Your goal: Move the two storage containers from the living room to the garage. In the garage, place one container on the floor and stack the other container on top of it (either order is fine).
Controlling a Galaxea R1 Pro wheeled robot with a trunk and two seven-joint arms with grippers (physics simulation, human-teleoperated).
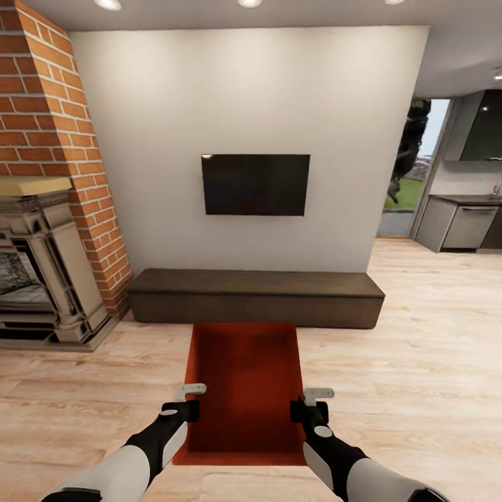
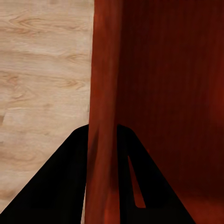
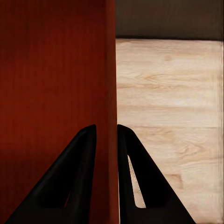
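Both jaws pinch opposite walls of the container (image 1: 244, 383), nine and three o'clock, apparently lifting it level.

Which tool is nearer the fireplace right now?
Left. The left tool grips the bin's wall on the fireplace side; the right tool grips the opposite wall, farther from it.

Matt ribbed plastic container (image 1: 245, 380) (orange-red) above pale wood-plank floor (image 1: 418, 362).

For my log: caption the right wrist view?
Right gripper fingers straddle the orange-red container wall, above the wood floor.
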